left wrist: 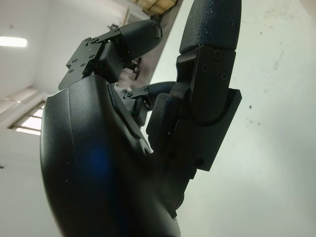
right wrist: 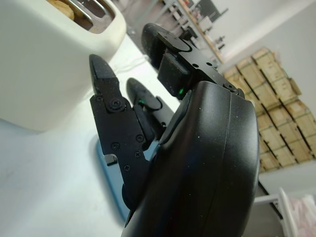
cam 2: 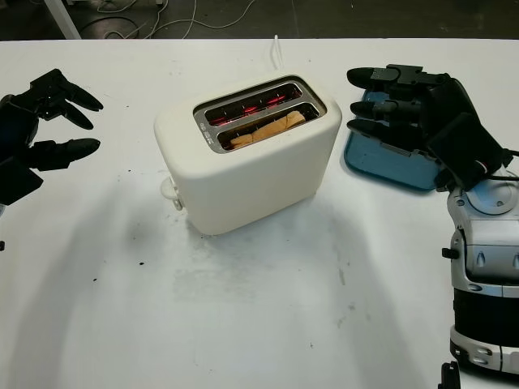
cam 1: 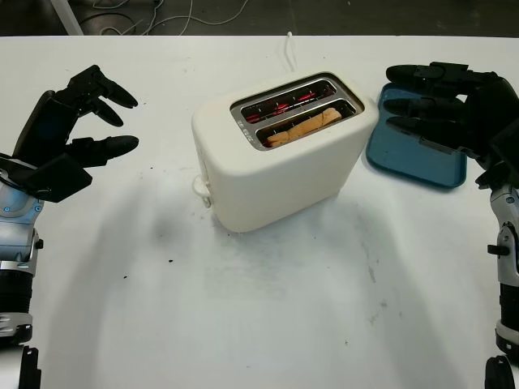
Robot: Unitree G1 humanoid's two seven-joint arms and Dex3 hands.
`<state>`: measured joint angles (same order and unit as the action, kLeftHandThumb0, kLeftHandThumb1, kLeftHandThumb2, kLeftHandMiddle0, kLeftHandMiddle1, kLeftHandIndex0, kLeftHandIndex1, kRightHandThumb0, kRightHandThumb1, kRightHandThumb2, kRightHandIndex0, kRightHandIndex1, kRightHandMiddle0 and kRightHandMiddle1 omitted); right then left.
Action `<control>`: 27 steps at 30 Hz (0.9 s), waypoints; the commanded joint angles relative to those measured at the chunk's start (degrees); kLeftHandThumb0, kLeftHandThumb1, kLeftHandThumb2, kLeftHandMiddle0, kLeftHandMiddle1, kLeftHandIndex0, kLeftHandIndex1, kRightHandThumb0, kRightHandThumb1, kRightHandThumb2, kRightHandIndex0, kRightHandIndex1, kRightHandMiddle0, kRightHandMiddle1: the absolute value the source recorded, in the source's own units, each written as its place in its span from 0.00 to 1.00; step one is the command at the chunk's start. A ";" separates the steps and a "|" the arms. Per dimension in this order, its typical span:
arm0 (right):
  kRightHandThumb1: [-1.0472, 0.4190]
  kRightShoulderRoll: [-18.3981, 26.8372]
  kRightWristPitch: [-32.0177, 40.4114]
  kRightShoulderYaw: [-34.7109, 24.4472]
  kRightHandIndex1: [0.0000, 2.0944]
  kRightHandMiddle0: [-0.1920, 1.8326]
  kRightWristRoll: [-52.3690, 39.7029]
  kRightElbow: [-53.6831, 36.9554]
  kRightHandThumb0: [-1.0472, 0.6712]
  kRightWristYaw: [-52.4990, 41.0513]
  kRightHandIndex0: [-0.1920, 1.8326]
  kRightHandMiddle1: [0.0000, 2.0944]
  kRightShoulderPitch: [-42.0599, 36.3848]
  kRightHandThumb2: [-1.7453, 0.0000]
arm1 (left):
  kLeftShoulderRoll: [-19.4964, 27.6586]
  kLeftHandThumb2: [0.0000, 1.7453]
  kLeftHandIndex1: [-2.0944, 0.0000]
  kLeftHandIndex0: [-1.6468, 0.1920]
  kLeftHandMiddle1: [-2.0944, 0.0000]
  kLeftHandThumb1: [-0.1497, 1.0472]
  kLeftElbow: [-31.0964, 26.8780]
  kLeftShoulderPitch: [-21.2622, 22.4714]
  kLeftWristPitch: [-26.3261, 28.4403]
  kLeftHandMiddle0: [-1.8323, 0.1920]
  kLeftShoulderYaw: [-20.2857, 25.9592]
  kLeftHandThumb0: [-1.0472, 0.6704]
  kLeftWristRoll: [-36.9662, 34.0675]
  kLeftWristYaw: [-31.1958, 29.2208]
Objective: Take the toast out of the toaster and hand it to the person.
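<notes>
The toast (cam 1: 304, 128) sits in the toaster (cam 1: 280, 154) in the middle of the bench (cam 1: 268, 308). The left robot hand (cam 1: 85, 121) at the left edge and the right robot hand (cam 1: 442, 101) at the upper right are open, holding nothing.

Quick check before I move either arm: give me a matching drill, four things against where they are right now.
Things:
1. toast
2. blue tray
3. left hand
4. right hand

Places:
A. over the tray, beside the toaster
B. in the toaster's nearer slot
C. open, off to the toaster's other side
D. on the table, under a hand

Pairs: 1-B, 2-D, 3-C, 4-A
</notes>
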<state>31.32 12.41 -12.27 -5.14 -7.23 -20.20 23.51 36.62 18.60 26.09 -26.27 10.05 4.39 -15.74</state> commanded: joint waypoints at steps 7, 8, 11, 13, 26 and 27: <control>0.16 0.44 -0.49 0.08 0.01 0.48 0.32 -0.40 0.46 -0.08 0.53 0.00 -0.08 1.00 | -0.09 0.16 0.36 0.74 0.31 0.89 -0.43 -0.60 -0.78 0.70 0.21 0.00 0.14 0.65; 0.16 0.46 -0.13 0.12 0.01 0.48 0.39 -0.61 0.46 0.01 0.53 0.00 -0.08 1.00 | -0.13 0.16 0.36 0.74 0.31 0.89 -0.51 -0.60 -0.59 0.70 0.22 0.00 -0.02 0.56; 0.16 0.57 0.33 0.14 0.01 0.48 0.33 -0.75 0.47 -0.09 0.53 0.00 0.00 1.00 | -0.21 0.15 0.36 0.74 0.31 0.89 -0.62 -0.60 -0.18 0.70 0.29 0.00 -0.55 0.19; 0.16 0.45 -0.16 0.03 0.00 0.48 0.05 -0.43 0.47 -0.27 0.53 0.00 0.05 1.00 | -0.19 0.15 0.36 0.74 0.32 0.89 -0.48 -0.57 -0.28 0.70 0.30 0.00 -0.68 0.07; 0.16 0.42 -0.25 0.04 0.00 0.48 -0.12 -0.10 0.47 -0.38 0.53 0.00 0.38 1.00 | -0.27 0.15 0.37 0.74 0.33 0.89 -0.04 -0.37 -0.51 0.70 0.23 0.00 -0.55 0.17; 0.16 0.43 -0.39 0.05 0.01 0.48 -0.10 0.01 0.47 -0.42 0.53 0.00 0.41 1.00 | -0.29 0.15 0.37 0.74 0.33 0.89 -0.05 -0.36 -0.49 0.70 0.21 0.00 -0.58 0.13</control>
<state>31.32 12.41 -12.22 -5.05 -7.21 -20.22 23.62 36.54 18.67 26.10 -26.32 10.05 4.37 -15.70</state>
